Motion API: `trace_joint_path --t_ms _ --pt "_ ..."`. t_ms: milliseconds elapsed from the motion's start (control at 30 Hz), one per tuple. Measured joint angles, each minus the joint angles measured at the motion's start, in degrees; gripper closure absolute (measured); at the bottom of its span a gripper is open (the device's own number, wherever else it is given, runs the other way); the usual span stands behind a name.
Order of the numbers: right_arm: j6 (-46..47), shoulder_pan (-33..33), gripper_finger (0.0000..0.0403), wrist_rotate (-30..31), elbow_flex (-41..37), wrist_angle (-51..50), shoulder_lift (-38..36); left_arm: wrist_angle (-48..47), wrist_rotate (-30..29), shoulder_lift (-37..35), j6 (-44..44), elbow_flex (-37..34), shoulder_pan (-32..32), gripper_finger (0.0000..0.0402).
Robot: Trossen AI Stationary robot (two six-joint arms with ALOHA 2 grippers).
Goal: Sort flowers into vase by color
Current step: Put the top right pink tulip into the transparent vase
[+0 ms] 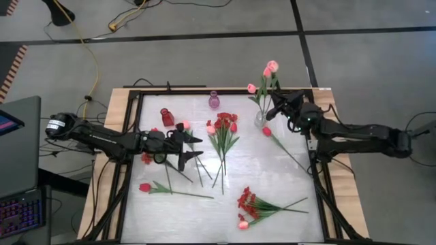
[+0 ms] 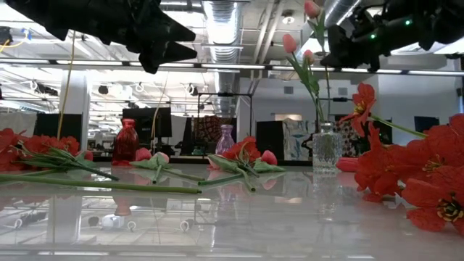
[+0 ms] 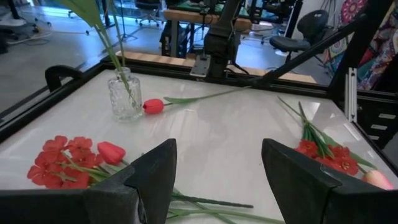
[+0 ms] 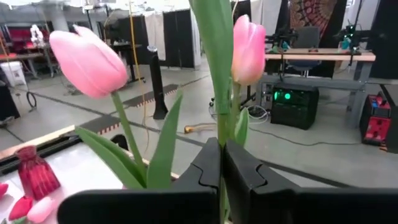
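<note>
The right claw [image 4: 221, 163] is black, and the tulip stem [image 4: 219, 106] pinched in it is green with a light pink bud [image 4: 248, 42]; a second pink tulip [image 4: 89, 61] beside it has green leaves. Just below that claw stands a clear, faceted glass vase [image 1: 260, 120], with a red tulip [image 1: 267, 131] lying next to it. The left claw [image 1: 193, 148] is black too. Beyond its fingertips lies a bunch of red blossoms [image 1: 225, 123] on green stems; near it are a dark red vase [image 1: 167, 117] and a purple vase [image 1: 214, 100]. The worktop [image 1: 272, 177] is glossy white, framed in black.
</note>
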Motion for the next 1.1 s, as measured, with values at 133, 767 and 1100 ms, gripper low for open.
trace_joint_path --t_ms 133,767,1100 --pt "1.5 -1.0 0.037 -0.1 -2.0 1.3 0.0 0.0 0.0 0.0 0.4 0.0 0.1 0.0178" --pt "6.0 -1.4 0.0366 -0.3 -3.1 2.9 5.9 0.0 0.0 0.0 0.4 0.0 0.1 0.0178" --pt "7.5 -1.3 0.0365 -0.3 -3.1 5.5 13.8 -0.1 1.2 0.0 -0.1 0.0 0.1 0.0178"
